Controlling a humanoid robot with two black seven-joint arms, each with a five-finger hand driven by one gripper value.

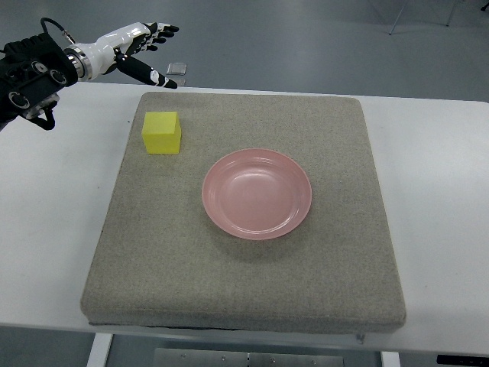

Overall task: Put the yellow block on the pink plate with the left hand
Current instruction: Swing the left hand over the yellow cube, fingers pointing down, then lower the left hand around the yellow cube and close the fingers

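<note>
**Left hand open above the table's far left corner, block on the mat**

Left hand [141,47] reaches in from the picture's left edge, at the top left of the view, on a black forearm with a white wrist section. Its fingers [162,30] are spread and hold nothing: the upper ones point away to the right, and the thumb [149,75] angles down toward the mat's far left corner. The hand sits over the far edge of the white table [53,222], just beyond the mat and clear of everything on it.

Below the hand and slightly to its right, the yellow block [162,133] rests on the grey mat [244,290], near the mat's far left corner. It stands flat, with its top face and front face showing, and nothing touches it. The block and the thumb are near each other but apart.

Further from the hand, down and to the right, the pink plate [257,193] lies near the middle of the mat. It is round and shallow, with a bare inside. The block is beside the plate, up and to its left, with a strip of mat between them.

Just to the right of the fingertips, on the floor behind the table, a small pale square thing [177,68] shows; what it is cannot be told.
</note>
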